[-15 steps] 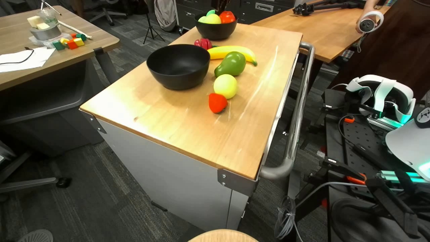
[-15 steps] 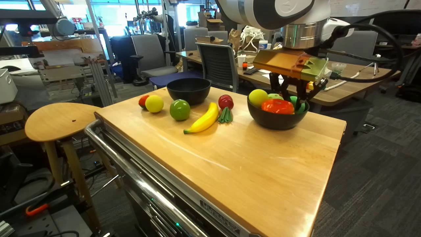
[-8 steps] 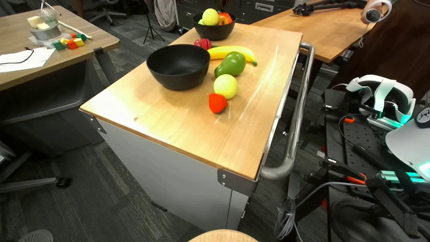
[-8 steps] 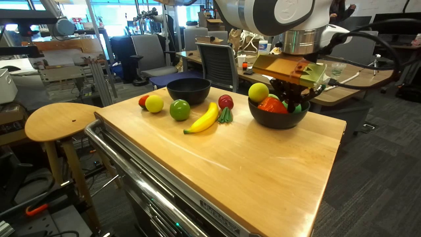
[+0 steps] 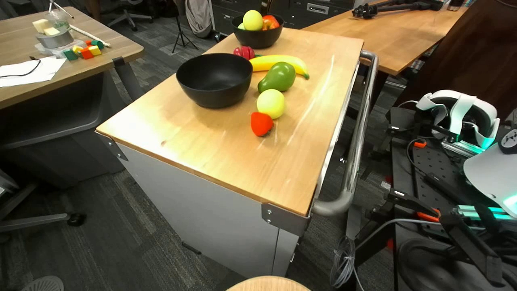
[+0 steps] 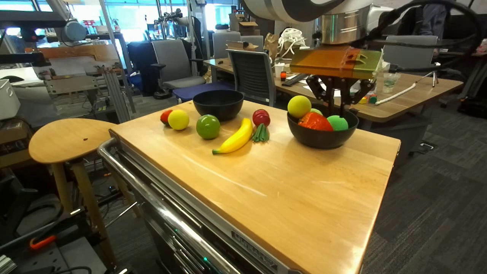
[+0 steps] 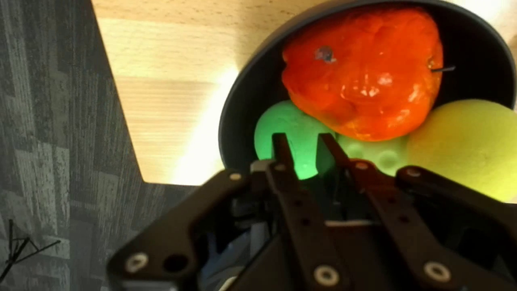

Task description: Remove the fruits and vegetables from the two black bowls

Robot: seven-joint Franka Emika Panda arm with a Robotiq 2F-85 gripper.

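Partly seeing a pale-green bumpy piece [image 7: 377, 153]. I'm pointing my black gripper [image 7: 302, 138], slightly parted, at a bright-green ball [image 7: 293, 121]; contact unclear.

The wood-topped table [image 6: 304, 198] bears a black bowl [image 6: 222, 111] and a heaped black bowl [image 6: 319, 140]. Between them lies a radish bunch [image 6: 261, 117]; nearby rest a banana [image 6: 236, 140], green pear-shaped fruit [image 6: 208, 127], yellow ball [image 6: 178, 120] and small red fruit [image 5: 261, 123]

I count 2 black bowls [image 6: 220, 110] [image 6: 321, 139], 2 yellow balls [image 6: 179, 120] [image 6: 299, 107] (and just 1 banana [image 6: 236, 138]).
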